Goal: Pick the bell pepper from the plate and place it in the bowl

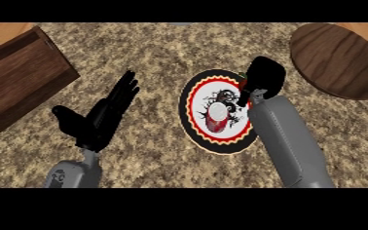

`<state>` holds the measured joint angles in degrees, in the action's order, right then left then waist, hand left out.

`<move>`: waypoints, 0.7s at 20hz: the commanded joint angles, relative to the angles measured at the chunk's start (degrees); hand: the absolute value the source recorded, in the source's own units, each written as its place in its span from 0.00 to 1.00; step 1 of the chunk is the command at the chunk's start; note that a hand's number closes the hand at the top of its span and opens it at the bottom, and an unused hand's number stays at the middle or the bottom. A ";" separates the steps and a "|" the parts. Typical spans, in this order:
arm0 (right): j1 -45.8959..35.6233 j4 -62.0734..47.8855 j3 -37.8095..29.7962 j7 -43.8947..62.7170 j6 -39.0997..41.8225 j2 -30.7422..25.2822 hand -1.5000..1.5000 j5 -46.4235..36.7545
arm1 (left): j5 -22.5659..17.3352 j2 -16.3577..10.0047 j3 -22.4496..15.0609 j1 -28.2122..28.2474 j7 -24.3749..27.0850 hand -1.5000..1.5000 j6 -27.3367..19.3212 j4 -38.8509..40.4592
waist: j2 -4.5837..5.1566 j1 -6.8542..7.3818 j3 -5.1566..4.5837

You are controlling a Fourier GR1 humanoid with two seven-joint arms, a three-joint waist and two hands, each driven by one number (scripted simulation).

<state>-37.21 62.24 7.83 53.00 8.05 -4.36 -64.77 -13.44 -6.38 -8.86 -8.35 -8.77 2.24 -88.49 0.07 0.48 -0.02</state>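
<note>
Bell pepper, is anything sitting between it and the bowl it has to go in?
Nothing visible does. The bell pepper, mostly hidden by the right hand at the plate's upper right rim, has only bare counter between it and the bowl.

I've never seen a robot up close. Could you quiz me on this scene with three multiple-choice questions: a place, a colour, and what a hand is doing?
1. Where is the brown round wooden bowl?
A) upper right of the view
B) lower left
C) dead centre

2. What colour is the outer rim of the round patterned plate?
A) blue
B) black
C) green

3. How is the robot's left hand?
A) curled into a fist
B) open, fingers straight, holding nothing
C) lying in the bowl

Answers:
1 A: it sits right of and beyond the plate.
2 B: a black band rings the red and yellow border.
3 B: it is spread left of the plate; the right hand curls over the red bell pepper at the plate's far edge.
</note>
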 commanded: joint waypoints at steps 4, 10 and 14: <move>-5.58 13.93 0.85 6.85 4.87 -0.68 1.00 -3.08 | 0.12 -0.62 0.94 2.11 1.94 0.50 1.58 1.50 | -0.39 -0.87 -0.03; -8.51 22.47 0.85 10.39 10.92 -2.38 1.00 -7.83 | 1.91 1.34 -0.36 1.77 0.25 0.50 -0.71 -0.92 | -0.29 -0.71 -0.01; -7.59 23.80 -3.91 6.22 10.75 -5.82 1.00 -6.98 | 0.31 0.07 1.37 2.16 -1.16 0.50 0.97 -2.16 | -0.16 -0.52 0.01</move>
<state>-45.46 83.56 6.22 57.47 16.16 -8.07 -71.37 -13.21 -6.37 -7.88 -6.57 -9.87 2.71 -90.45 -0.26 -0.15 -0.04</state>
